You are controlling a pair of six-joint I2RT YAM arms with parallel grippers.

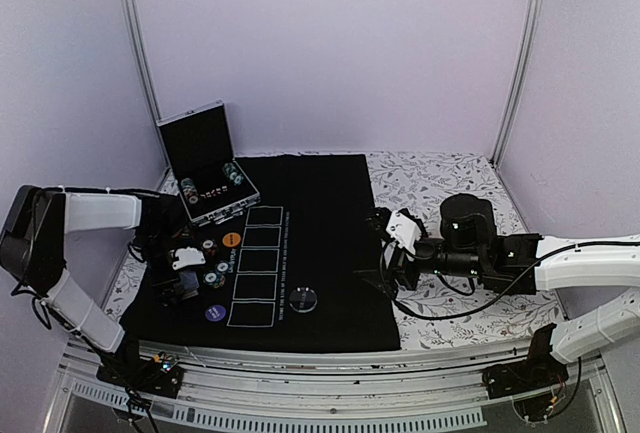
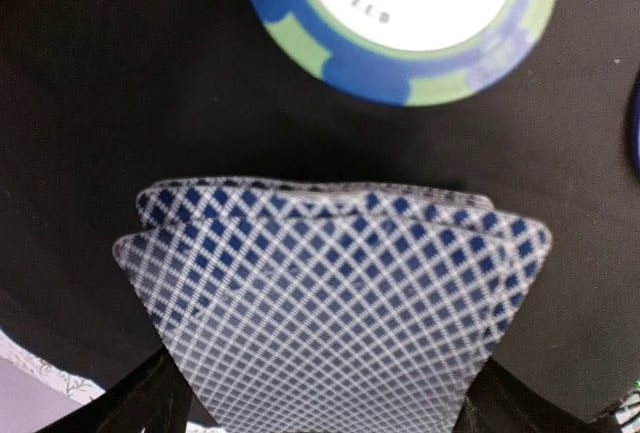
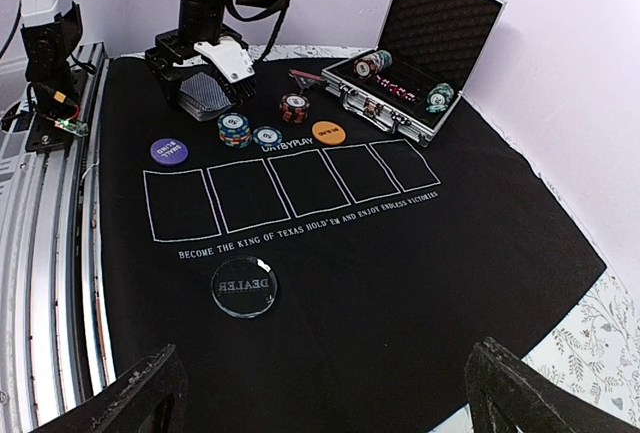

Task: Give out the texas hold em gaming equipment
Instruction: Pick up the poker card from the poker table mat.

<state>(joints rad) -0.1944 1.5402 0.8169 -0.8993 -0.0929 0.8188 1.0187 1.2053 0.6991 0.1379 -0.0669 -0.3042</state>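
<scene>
While your right pincer [image 3: 325,353] hangs wide apart, your left pincer [image 2: 325,398] straddles the playing cards [image 2: 330,283]; whether it's clamped, I cannot tell.

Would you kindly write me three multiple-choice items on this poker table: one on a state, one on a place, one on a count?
1. The metal case is: A shut; B overturned; C open.
2. The clear dealer disc lies: A in the case; B on the black mat; C on a shelf.
3. Card outlines on the mat: A three; B five; C seven.
Key: C, its lid stands up; B, it rests near the lettering; B, five boxes in a row.
</scene>
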